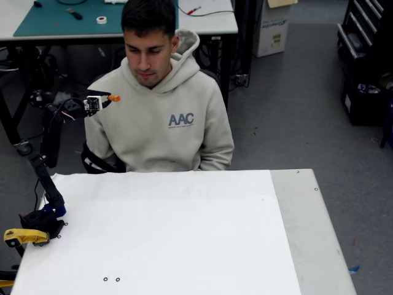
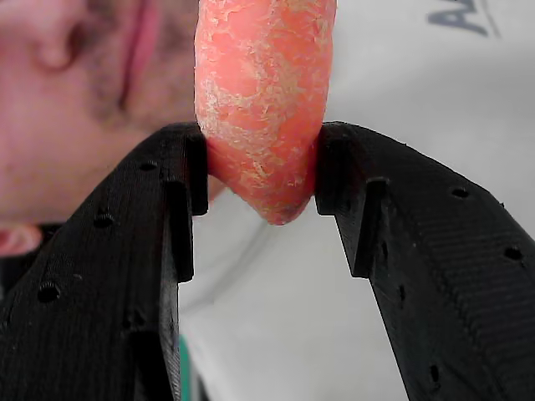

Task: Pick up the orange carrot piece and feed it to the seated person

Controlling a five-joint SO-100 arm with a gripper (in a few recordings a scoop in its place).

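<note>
One carrot piece (image 2: 263, 109) | pinched in hand (image 2: 261, 171) | near seated person (image 1: 161, 117)

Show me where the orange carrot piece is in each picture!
Fixed view: the orange carrot piece is up in the air at the left, at the gripper's tip, beside the seated person's shoulder.
Wrist view: the carrot is top centre, pinched between two black fingers.
Shared landmark: the beige hoodie.

arm (image 1: 50, 160): black segmented links, blue joint near base, white wrist module, loose dark cabling. gripper (image 2: 261, 180): black ribbed plastic fingers (image 2: 100, 267), small round holes.
</note>
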